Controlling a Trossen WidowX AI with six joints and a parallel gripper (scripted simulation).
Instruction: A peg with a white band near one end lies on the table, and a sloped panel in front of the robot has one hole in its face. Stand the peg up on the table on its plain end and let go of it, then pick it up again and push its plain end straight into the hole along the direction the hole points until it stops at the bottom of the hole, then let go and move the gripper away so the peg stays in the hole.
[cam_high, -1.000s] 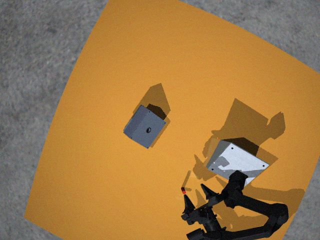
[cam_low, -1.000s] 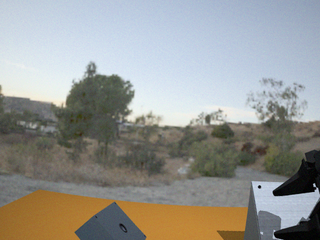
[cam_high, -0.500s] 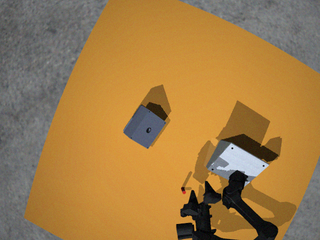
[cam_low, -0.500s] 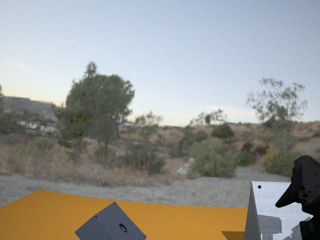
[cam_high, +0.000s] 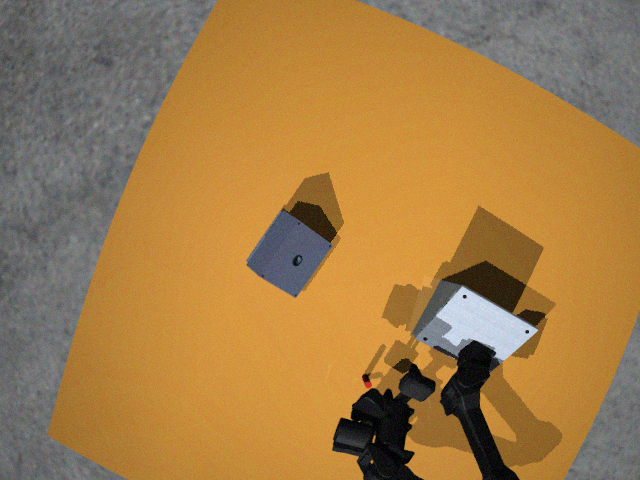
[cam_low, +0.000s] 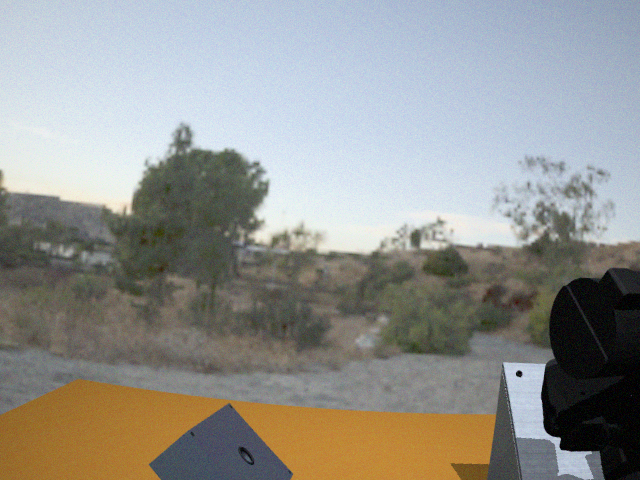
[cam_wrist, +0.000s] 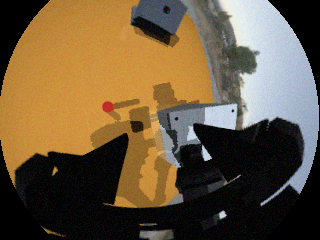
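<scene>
The peg stands upright on the table; the wrist view shows its round red end almost end-on. Its white band cannot be made out. The blue-grey sloped panel has one dark-rimmed hole in its face, and the hole is empty. My gripper is wide open and empty, pointing down above the table. The peg is outside the fingers, beyond the left fingertip in the wrist view. In the exterior view the fingertips cannot be made out.
A larger silver sloped block stands close beside the gripper, partly covered by the arm. Small dark dots mark its corners. Arm shadows fall on the orange table around the peg and on the silver block.
</scene>
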